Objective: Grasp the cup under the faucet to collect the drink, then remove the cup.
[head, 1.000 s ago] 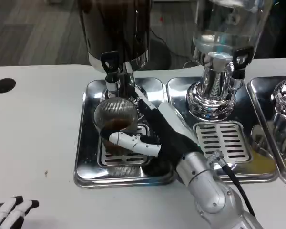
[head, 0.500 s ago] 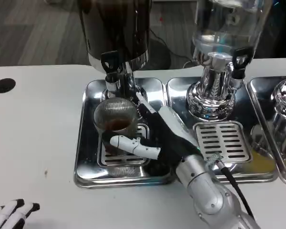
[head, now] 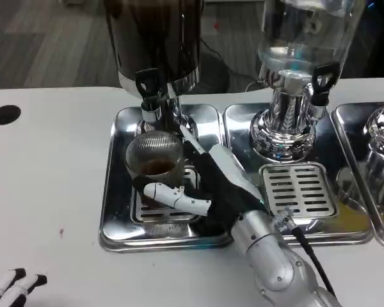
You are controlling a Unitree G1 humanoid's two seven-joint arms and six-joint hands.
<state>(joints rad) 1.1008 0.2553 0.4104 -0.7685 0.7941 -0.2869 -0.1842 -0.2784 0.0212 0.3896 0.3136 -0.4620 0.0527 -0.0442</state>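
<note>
On the white table [head: 51, 160], the right hand [head: 208, 182] was open around a glass cup [head: 155, 163] holding dark drink below the left faucet; left hand's [head: 13, 286] fingers lay apart, lower left.

Bright, even overhead light floods the white desk [head: 45, 185], leaving it close to washed out and almost shadowless. Hard glare streaks run across the steel tray [head: 118, 211] and the chrome base of the clear dispenser [head: 288, 128], which mirror the room in warped patches. The dark dispenser [head: 157, 38] at top sits in gloom, its detail largely lost. Soft, short shadows gather beneath the right hand [head: 214, 185]. Focus is slightly soft throughout, with compression blur along edges, and the floor [head: 45, 45] beyond is dim.
</note>
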